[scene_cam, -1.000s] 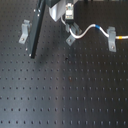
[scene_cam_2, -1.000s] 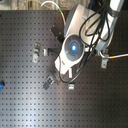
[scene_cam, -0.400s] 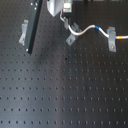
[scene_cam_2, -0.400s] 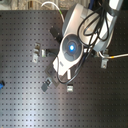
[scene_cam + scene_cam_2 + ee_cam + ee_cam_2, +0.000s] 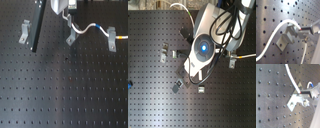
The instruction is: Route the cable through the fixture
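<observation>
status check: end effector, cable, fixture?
End effector at middle fixture, fingers pinching cable. Cable lies across that fixture's top in both wrist views; already runs on to the fixture at the first exterior view's right. Nothing in the way.

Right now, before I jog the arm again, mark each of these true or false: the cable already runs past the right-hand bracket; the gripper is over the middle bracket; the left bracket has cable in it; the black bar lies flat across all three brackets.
1. In the first exterior view, the cable reaches the fixture on the first exterior view's right. True.
2. The gripper is at the middle fixture. True; the first wrist view shows the cable at that bracket.
3. The fixture on the first exterior view's left holds cable. False; no cable is near it.
4. The black bar lies across all three brackets. False; it runs between the left and middle ones only.
</observation>
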